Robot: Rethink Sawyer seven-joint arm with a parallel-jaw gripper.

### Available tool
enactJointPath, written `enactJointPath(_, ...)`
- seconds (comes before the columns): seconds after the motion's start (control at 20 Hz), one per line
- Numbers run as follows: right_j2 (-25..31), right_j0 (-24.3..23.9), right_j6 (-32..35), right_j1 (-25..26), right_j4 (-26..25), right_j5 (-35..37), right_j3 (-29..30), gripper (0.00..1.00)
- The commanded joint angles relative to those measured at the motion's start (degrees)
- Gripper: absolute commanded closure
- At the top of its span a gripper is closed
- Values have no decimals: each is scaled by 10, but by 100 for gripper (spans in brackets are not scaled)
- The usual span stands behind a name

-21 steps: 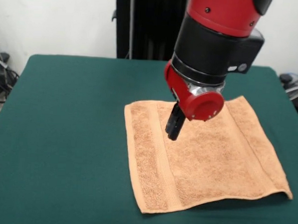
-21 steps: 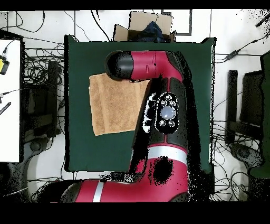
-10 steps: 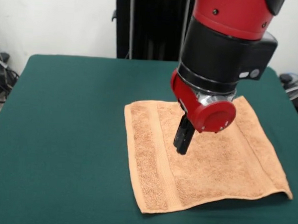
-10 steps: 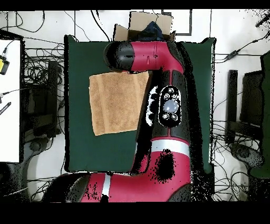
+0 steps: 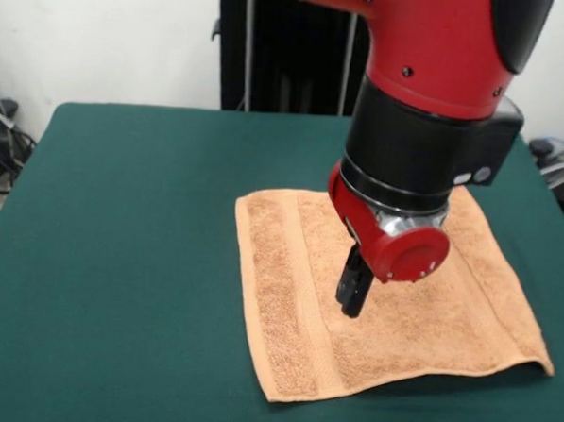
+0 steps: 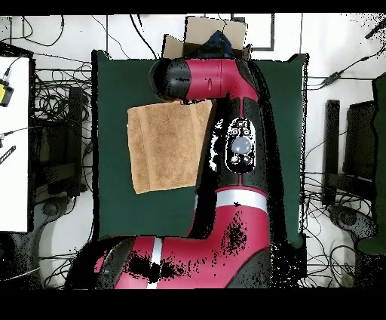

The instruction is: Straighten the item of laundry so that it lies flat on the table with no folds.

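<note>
A: Front view first: what is the surface like?
B: A dark green felt-like table (image 5: 119,259) fills most of the frame. Behind it, at the top, there is a pale wall with a black stand at top centre, and cables lie on the floor at the far left and right edges.

A: And the towel?
B: The orange-tan terry towel (image 5: 286,315) lies on the right half of the table, spread nearly flat. Its lower right corner is lifted a little off the felt and casts a shadow. A woven band runs along its left side.

A: The gripper?
B: The gripper (image 5: 354,298) hangs from the red and black arm over the towel's middle, with its black fingers drawn close together and nothing between them. The tips do not touch the cloth.

A: Overhead view?
B: The towel (image 6: 158,151) sits left of centre on the table (image 6: 279,151). The arm covers the towel's lower right part. Around the table there are tangled cables on a pale floor, a cardboard box (image 6: 215,34) at top centre and a white tabletop (image 6: 13,143) at the left edge.
</note>
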Motion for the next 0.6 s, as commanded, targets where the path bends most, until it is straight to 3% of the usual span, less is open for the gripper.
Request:
enactJointPath(0.05,49,3,-139,49,-31,13,6,100)
enactJointPath(0.6,48,14,-152,66,-29,33,-18,100)
